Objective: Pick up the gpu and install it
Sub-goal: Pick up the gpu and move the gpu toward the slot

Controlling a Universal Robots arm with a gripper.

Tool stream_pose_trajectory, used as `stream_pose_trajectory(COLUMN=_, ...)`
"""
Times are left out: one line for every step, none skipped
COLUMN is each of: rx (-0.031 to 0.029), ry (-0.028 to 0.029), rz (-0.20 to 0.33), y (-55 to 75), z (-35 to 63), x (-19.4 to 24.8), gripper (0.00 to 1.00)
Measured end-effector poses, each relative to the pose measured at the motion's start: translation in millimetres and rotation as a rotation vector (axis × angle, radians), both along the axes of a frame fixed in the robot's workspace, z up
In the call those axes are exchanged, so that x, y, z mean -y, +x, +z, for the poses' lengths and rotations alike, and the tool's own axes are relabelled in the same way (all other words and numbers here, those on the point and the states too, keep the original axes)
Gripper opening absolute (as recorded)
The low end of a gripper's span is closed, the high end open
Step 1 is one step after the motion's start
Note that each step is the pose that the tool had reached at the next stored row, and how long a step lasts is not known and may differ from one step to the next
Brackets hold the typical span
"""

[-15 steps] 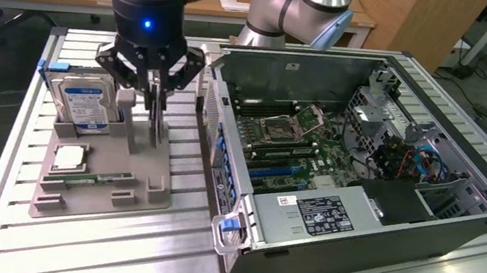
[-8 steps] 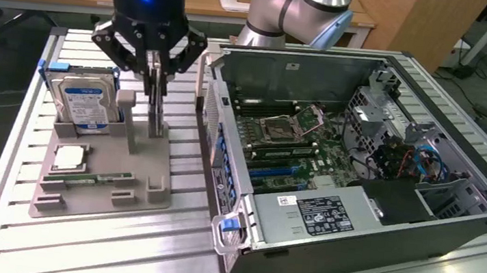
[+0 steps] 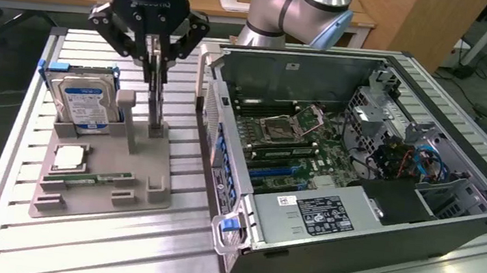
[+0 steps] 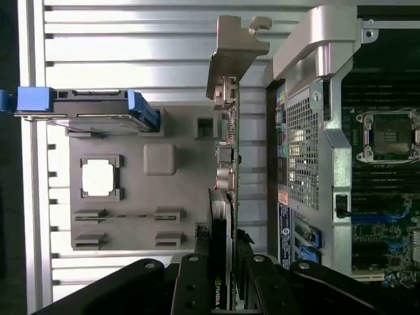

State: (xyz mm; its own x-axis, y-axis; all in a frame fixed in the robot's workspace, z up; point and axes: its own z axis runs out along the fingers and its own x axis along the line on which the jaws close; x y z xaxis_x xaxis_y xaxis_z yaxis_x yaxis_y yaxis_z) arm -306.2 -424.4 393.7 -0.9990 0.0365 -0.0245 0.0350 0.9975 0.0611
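Observation:
The gpu is a thin dark card standing on edge over the right-hand slot of the grey holder tray. My gripper comes down from above and is shut on the card's upper part, one black finger on each face. Whether the card's lower edge still rests in the holder slot I cannot tell. In the wrist view the gpu runs away from the gripper, and its pale metal bracket sits at the far end. The open computer case lies just to the exterior view's right of the card.
On the holder tray stand a silver hard drive in blue brackets, a processor chip and a green memory stick. The case's motherboard faces up. Its side wall is close beside the card. The slatted metal table carries everything.

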Motion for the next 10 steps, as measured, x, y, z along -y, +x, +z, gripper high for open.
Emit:
stream_pose_trajectory(rx=0.0000, ry=0.0007, rz=0.003, y=0.2, z=3.2, x=0.0, gripper=0.26)
stream_pose_trajectory(rx=0.0000, ry=0.0008, rz=0.004, y=0.3, z=6.6, x=-0.1, gripper=0.26)
stream_pose_trajectory(rx=0.0000, ry=0.0009, rz=0.004, y=0.9, z=8.8, x=0.0, gripper=0.26)
stream_pose_trajectory(rx=0.0000, ry=0.0009, rz=0.004, y=1.6, z=10.3, x=0.0, gripper=0.26)
stream_pose_trajectory(rx=0.0000, ry=0.0010, rz=0.004, y=2.5, z=12.2, x=0.0, gripper=0.26)
stream_pose_trajectory(rx=0.0000, ry=0.0009, rz=0.004, y=3.6, z=14.4, x=0.0, gripper=0.26)
stream_pose_trajectory(rx=0.0000, ry=0.0009, rz=0.004, y=5.2, z=16.0, x=0.0, gripper=0.26)
stream_pose_trajectory(rx=0.0003, ry=0.0011, rz=0.004, y=6.9, z=16.7, x=0.0, gripper=0.26)
stream_pose_trajectory(rx=0.0000, ry=0.0008, rz=0.004, y=9.1, z=17.1, x=0.0, gripper=0.26)
stream_pose_trajectory(rx=-0.0001, ry=0.0008, rz=0.004, y=12.0, z=17.2, x=0.0, gripper=0.26)
